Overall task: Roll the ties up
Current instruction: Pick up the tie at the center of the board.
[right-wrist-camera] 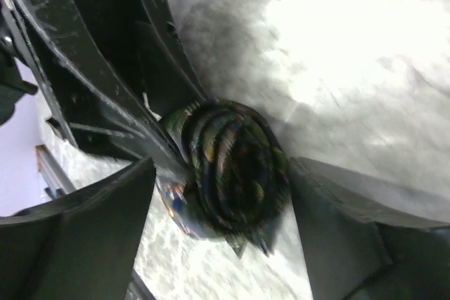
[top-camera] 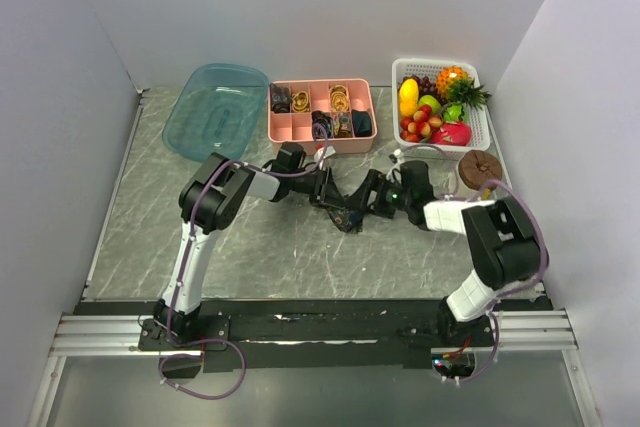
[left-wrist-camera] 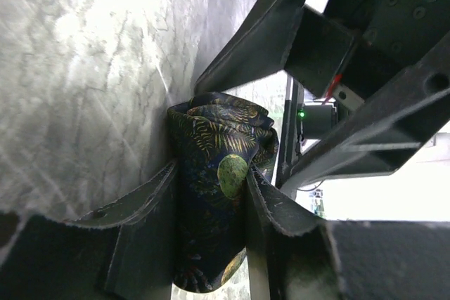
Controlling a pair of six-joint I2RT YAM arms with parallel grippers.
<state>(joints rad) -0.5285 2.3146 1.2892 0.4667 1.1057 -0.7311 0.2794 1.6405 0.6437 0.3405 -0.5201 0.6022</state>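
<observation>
Left fingers (left-wrist-camera: 144, 233) around coiled tie (left-wrist-camera: 219, 147), right fingers (right-wrist-camera: 84, 244) wide.

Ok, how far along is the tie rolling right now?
Done: several rolled ties sit in the pink tray. In hand: a dark patterned tie, already coiled, pinched by the left end effector, the right end effector flanking it. Left: getting it into the tray, likely; some compartments look bare. No loose ties visible.
</observation>
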